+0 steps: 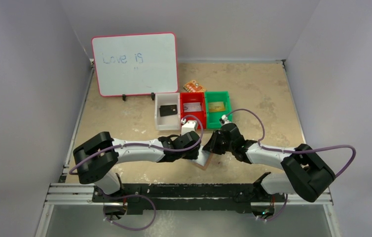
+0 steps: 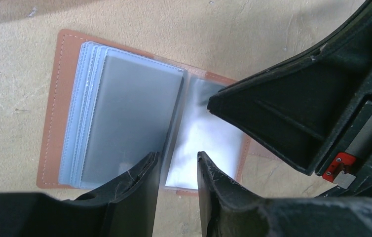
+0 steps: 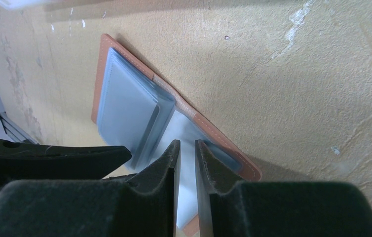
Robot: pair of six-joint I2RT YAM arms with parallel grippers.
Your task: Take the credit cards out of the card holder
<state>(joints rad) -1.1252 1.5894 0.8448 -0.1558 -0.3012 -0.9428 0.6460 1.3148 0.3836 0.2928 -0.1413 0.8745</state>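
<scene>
From above, the card holder [image 1: 204, 162] lay open on the near surface [image 1: 125, 123]. The left wrist showed the left pincer [image 2: 176, 158] narrow and empty over its sleeves [image 2: 125, 108], which are likely slick and floppy. The right wrist showed the right pincer [image 3: 186, 144] likewise narrow, best pinning the stiffer cover [image 3: 201, 120].
</scene>
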